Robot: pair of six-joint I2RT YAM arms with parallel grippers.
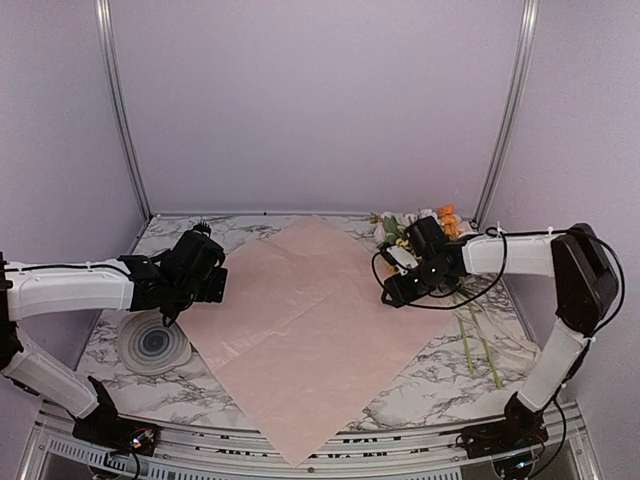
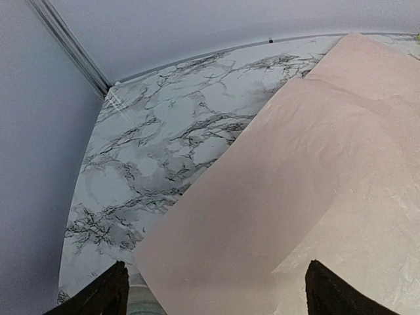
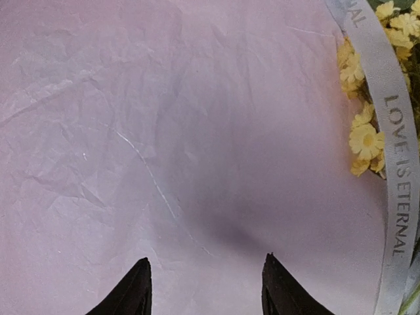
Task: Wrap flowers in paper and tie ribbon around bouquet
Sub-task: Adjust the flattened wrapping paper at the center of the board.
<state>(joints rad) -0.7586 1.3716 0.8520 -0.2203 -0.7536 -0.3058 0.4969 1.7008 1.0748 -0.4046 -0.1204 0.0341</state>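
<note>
The paper [image 1: 300, 330], a pale pink sheet, lies flat and turned like a diamond on the marble table [image 1: 250, 235]. Its nearest corner hangs over the table's near edge between the two arm bases. At the near left, a round grey ringed disc [image 1: 152, 345] sits just beside the paper's left edge. At the near right, long green stems lie on bare marble, clear of the sheet.

Farther in, the left gripper [image 2: 216, 298] hangs over the paper's left corner. Its fingers are spread wide and released, with nothing between them but the sheet and marble below. Across the table, the right gripper [image 3: 203, 292] is above the right part of the paper. Its fingers stand partly apart and grasp nothing, with only crinkled pink surface showing between the tips. Whether the tips touch the paper cannot be told.

Just right of that gripper, the ribbon [image 3: 394, 164], printed with grey lettering, runs along the paper's right edge and lies over small yellow blossoms. The flowers [image 1: 443, 218] rest at the far right of the table, off the paper. Their orange and whitish heads are near the back wall, and the right arm crosses over their middle.
</note>
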